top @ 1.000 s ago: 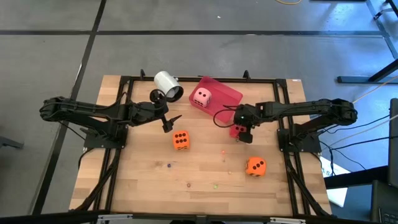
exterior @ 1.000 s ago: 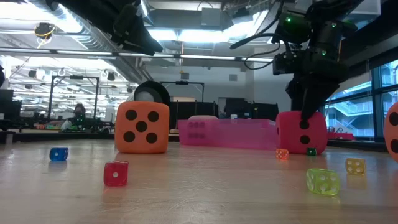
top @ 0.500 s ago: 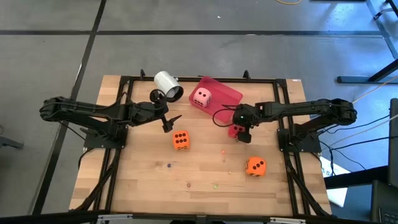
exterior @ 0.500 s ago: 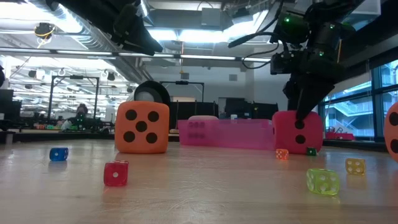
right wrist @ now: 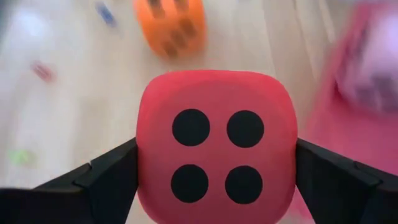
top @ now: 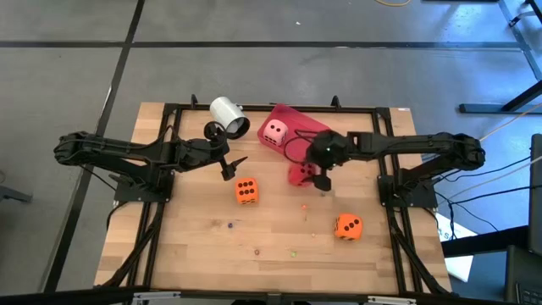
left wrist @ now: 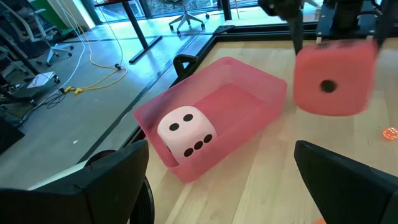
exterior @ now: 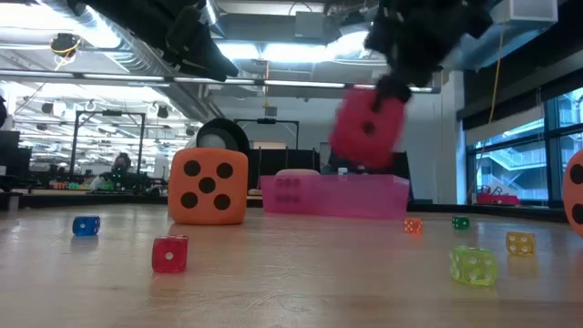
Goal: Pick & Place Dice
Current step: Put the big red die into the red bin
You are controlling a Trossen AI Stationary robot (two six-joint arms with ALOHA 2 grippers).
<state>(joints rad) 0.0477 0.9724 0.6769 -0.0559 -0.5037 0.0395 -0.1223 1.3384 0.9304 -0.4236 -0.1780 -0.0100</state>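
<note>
Bench [top: 279,246] of pale wood planks; I see a lit hall beyond. Right tool [right wrist: 214,168] clamps the red die [exterior: 367,128] above the bench, beside the pink tray [left wrist: 245,93]. Its four-pip face shows in the right wrist view. Left tool [top: 229,165] waits open near the white cup [top: 229,114].

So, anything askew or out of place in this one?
The white cup lies tipped on its side at the table's far edge, beside the pink tray. Otherwise normal: the right gripper carries the red die in the air; the left gripper waits open.
</note>
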